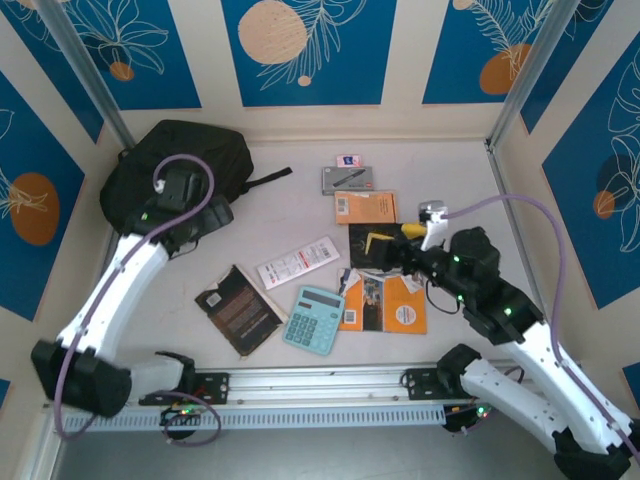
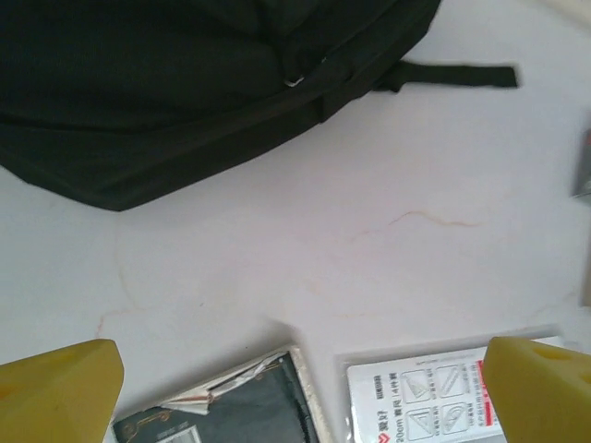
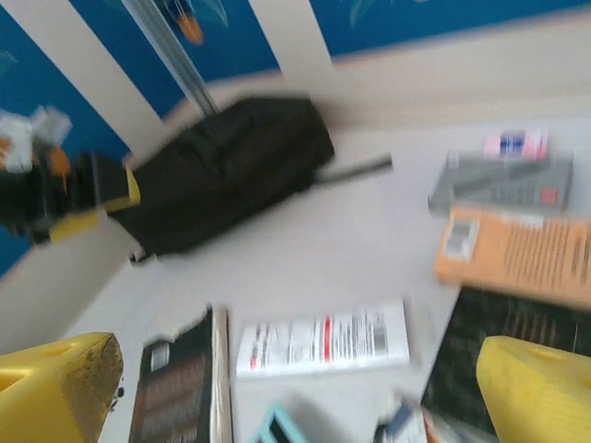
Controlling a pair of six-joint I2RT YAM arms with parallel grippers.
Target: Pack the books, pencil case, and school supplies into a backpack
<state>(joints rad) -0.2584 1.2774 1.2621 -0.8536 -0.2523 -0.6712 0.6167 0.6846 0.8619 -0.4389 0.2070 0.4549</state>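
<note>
The black backpack (image 1: 175, 165) (image 2: 185, 83) (image 3: 222, 175) lies zipped at the back left. My left gripper (image 1: 208, 222) (image 2: 300, 388) hovers open beside it, over the brown book's (image 1: 238, 308) (image 2: 231, 406) corner and the white-and-red strip packet (image 1: 297, 262) (image 2: 425, 397). My right gripper (image 1: 388, 255) (image 3: 300, 388) is open and empty above the black book (image 1: 372, 245) (image 3: 489, 341). Near it lie orange books (image 1: 395, 305), another orange book (image 1: 365, 206) (image 3: 522, 254), the teal calculator (image 1: 313, 320), the grey pencil case (image 1: 348, 179) (image 3: 503, 180) and the tiny eraser (image 1: 348, 159) (image 3: 515, 144).
A backpack strap (image 1: 268, 178) (image 2: 452, 76) trails right across the white table (image 1: 290, 215). Patterned walls close in the back and sides. A metal rail (image 1: 320, 385) runs along the near edge between the arm bases.
</note>
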